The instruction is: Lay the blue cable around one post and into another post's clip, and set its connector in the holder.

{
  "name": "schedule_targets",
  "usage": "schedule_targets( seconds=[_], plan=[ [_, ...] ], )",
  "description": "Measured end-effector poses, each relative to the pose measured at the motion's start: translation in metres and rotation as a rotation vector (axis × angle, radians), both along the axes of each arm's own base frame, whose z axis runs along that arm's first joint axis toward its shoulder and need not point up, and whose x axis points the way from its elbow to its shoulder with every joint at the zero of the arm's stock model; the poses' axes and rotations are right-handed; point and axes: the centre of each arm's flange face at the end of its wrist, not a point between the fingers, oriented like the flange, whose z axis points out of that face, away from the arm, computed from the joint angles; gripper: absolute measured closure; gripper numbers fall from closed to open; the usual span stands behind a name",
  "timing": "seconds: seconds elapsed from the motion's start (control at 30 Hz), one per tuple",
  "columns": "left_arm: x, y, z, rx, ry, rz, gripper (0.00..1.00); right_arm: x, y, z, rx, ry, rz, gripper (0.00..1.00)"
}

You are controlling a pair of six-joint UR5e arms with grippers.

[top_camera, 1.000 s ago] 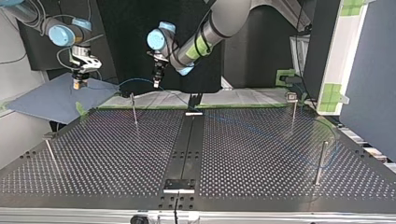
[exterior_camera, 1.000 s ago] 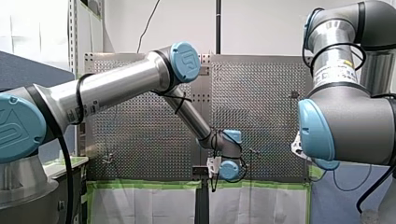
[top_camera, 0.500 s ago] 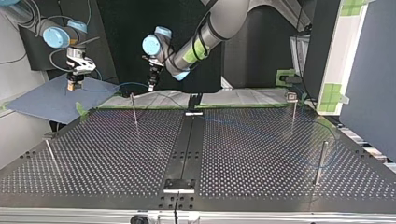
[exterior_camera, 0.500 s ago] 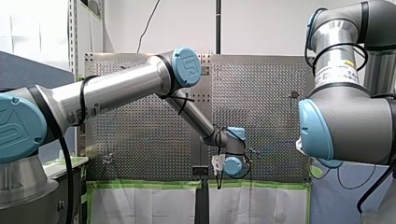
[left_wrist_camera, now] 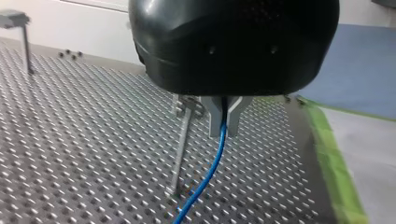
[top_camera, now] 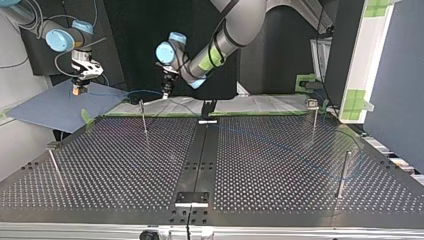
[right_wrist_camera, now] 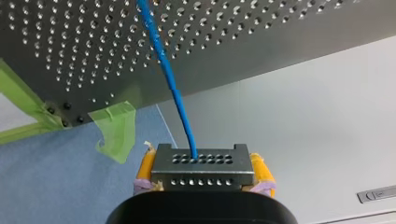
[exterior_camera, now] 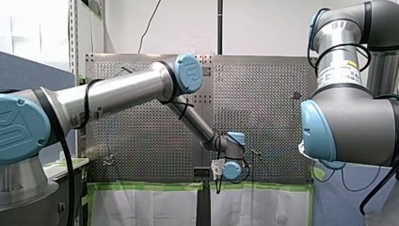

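My left gripper point(left_wrist_camera: 224, 122) has its metal fingers shut on the blue cable point(left_wrist_camera: 210, 170), which hangs down from them to the perforated table. A thin post with a clip point(left_wrist_camera: 183, 140) stands just beside it. In the top view that gripper point(top_camera: 166, 93) hovers over the table's far edge, close to the same post point(top_camera: 144, 119). My right gripper point(right_wrist_camera: 201, 179) is shut on the grey connector point(right_wrist_camera: 201, 167) between yellow pads; the cable point(right_wrist_camera: 163, 65) leads away from it. It hangs off the table over a blue sheet point(top_camera: 55, 107). The cable point(top_camera: 320, 167) runs on toward a post point(top_camera: 343, 172).
Other posts stand at the top view's near left point(top_camera: 55, 167) and far right point(top_camera: 314, 120). A black rail point(top_camera: 200, 155) crosses the middle of the table, with a bracket point(top_camera: 191, 198) at its near end. Green tape point(left_wrist_camera: 334, 172) lines the table's edge.
In the top view my left gripper moved slightly left with the cable, then came back a little to the right. My right gripper shifted slightly left with the connector and then held still.
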Motion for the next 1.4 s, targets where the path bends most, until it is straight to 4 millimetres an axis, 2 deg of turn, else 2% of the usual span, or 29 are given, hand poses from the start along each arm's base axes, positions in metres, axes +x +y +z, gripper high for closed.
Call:
schedule_targets(
  seconds=[0.17,0.47,1.03,1.4],
  plan=[
    [0.006,0.005,-0.006,0.0,0.003,0.005,1.0,0.0,0.0,0.0,-0.002,0.008,0.0,1.0],
    [0.014,0.011,-0.006,0.013,-0.005,0.021,1.0,0.002,-0.004,0.003,-0.041,0.018,0.018,1.0],
    [0.017,0.011,-0.005,0.055,-0.037,0.022,1.0,0.005,-0.003,0.003,-0.044,0.082,0.022,1.0],
    [0.027,0.011,0.001,0.035,-0.058,0.026,1.0,0.005,-0.003,0.001,-0.044,0.09,0.022,1.0]
  ],
)
